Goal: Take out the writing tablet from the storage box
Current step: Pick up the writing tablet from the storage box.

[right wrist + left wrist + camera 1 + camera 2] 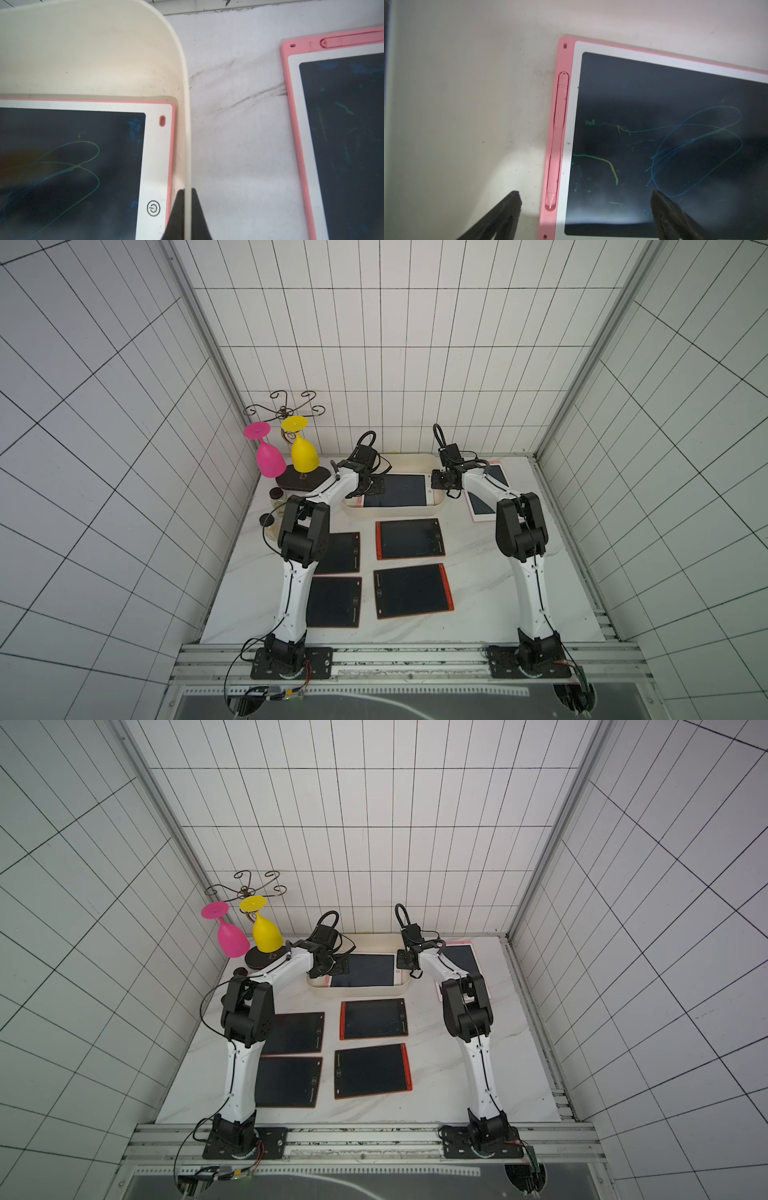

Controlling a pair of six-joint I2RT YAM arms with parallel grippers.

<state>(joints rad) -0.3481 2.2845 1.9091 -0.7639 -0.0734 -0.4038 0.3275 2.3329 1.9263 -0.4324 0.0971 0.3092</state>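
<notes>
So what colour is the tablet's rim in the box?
Pink; the tablet shows best in the left wrist view.

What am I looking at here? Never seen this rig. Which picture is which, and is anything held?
Two white robot arms stand at the near edge of a marble-look table; each ends in a two-finger gripper. Two pictures look down on the whole scene from overhead; the other two come from cameras on the arms' wrists, close-ups past the fingers. At the back sits a cream storage box with a pink-framed writing tablet flat inside. A second pink tablet lies beside it, four dark tablets in front, and a pink goblet and yellow goblet are upside down by the left arm. The left gripper is open above the boxed tablet's stylus edge, holding nothing. The right gripper is shut on the box's side wall.
</notes>
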